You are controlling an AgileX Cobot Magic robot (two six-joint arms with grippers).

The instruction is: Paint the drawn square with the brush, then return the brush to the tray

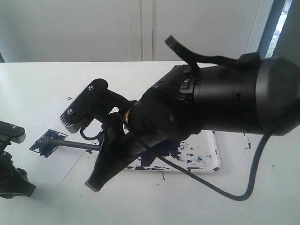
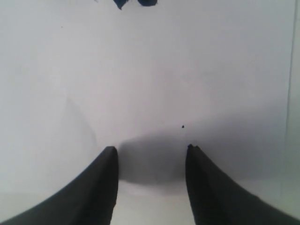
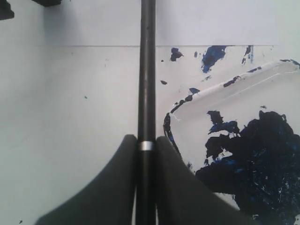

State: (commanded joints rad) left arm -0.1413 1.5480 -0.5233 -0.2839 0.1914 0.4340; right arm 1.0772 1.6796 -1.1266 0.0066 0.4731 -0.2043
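The brush (image 1: 75, 144) lies nearly level, and its tip rests on the drawn square (image 1: 47, 143), which is smeared dark blue. My right gripper (image 1: 102, 154) is shut on the handle, left of the tray (image 1: 216, 157). In the right wrist view the brush (image 3: 146, 70) runs straight out between the shut fingers of the gripper (image 3: 146, 140), its tip out of frame. The tray's rim (image 3: 187, 101) and dark paint pool (image 3: 258, 159) lie beside it. My left gripper (image 1: 11, 180) sits at the lower left edge. It stands open (image 2: 150, 150) over bare white surface.
White paper (image 1: 56, 117) carries the square on a white table. The right arm's black cable (image 1: 225, 187) loops over the table in front of the tray. Blue paint specks (image 1: 247, 140) lie right of the tray, and blue smears (image 2: 136, 2) show beyond the left fingers.
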